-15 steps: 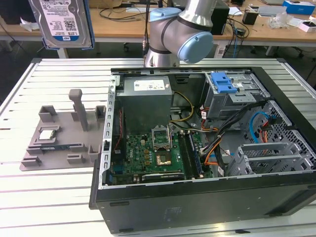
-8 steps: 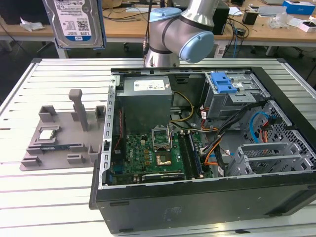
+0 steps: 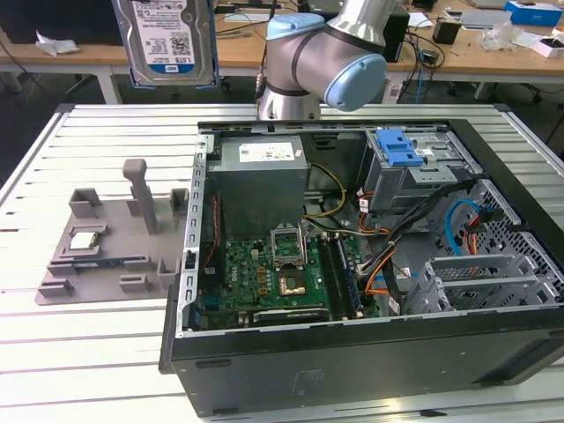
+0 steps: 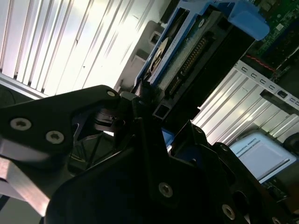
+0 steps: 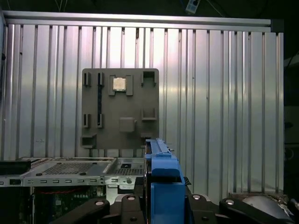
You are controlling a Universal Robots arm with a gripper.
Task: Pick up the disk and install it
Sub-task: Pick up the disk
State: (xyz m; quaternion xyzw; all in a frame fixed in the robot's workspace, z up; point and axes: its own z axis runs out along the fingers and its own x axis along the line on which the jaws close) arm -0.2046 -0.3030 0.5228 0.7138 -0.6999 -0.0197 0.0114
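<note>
Our gripper (image 5: 164, 200) is clamped on the disk (image 3: 172, 40) by its blue frame, holding it upright well above the case (image 3: 335, 366) below us, likely so it clears the walls.

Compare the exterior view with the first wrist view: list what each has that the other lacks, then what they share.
Exterior view: the disk raised high, labelled face out, and the arm. First wrist view: the disk's blue frame edge-on, clamped in the gripper. Shared: the grey fixture with its chip, on the slatted table.
</note>
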